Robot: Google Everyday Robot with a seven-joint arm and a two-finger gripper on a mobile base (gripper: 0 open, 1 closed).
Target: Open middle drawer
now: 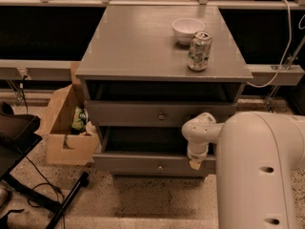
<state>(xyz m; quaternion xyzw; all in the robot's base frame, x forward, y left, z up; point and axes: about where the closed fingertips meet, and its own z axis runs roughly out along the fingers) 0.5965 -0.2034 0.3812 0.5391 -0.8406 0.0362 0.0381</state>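
Observation:
The grey cabinet shows two drawer fronts with round knobs. The upper front (119, 113) sits flush and shut. Below it the middle drawer (133, 164) stands pulled out, its dark inside showing behind its front and its knob (159, 166) at the centre. The lowest drawer is hidden beneath it. My gripper (195, 164) is at the end of the white arm (257, 166), against the right part of the middle drawer's front, to the right of the knob. The wrist covers most of it.
A white bowl (188, 30) and a drink can (199, 51) stand on the cabinet top (133, 42). An open cardboard box (64, 128) with packets sits on the floor to the left. A dark stand with cables (28, 175) is at the lower left. A white cable (286, 42) hangs at the right.

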